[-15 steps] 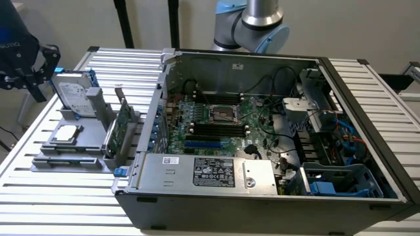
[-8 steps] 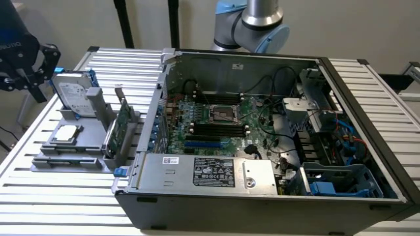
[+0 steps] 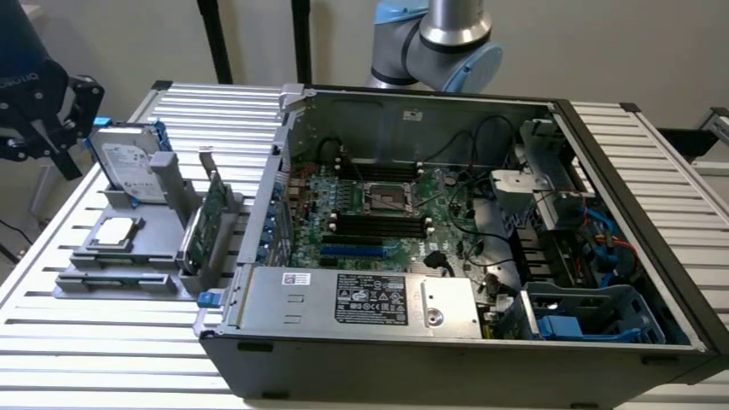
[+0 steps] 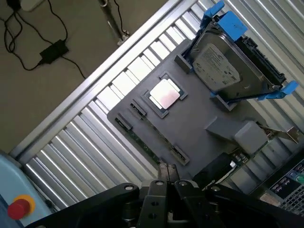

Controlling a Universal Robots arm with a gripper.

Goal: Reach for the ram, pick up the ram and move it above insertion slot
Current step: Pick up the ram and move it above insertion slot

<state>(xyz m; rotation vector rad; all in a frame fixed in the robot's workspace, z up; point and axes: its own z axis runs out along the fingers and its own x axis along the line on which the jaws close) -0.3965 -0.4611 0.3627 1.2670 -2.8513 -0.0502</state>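
The ram [image 4: 147,146] lies in a narrow groove along one long edge of a grey holder [image 4: 199,118]. Only a thin green strip of it shows, and nothing is gripping it. On the same holder, near the ram, a square silver processor chip [image 4: 165,95] sits in a shallow pocket. Further across, a hard drive [image 4: 221,66] stands tilted in a blue carrier [image 4: 232,21].

The gripper [image 4: 167,167] hangs above the holder, and in the wrist view its tips appear near the ram's groove without touching it. The two fingers [image 4: 163,173] are pressed together with nothing between them.

In the exterior view the holder stands on the slatted metal bench [image 3: 114,359], at the exterior view's left. A bigger green card [image 3: 205,226] with a metal bracket stands on its edge at the holder's side nearest to the open computer case [image 3: 456,359]. The gripper's dark body is seen high at the exterior view's left edge, beside the hard drive.

The insertion slot [image 3: 381,226] is one of several long black strips that lie parallel on the motherboard inside the case, well apart from the ram. A shorter blue slot [image 3: 353,252] lies just beside these strips, and the silver power supply [image 3: 353,299] covers the near part of the case.
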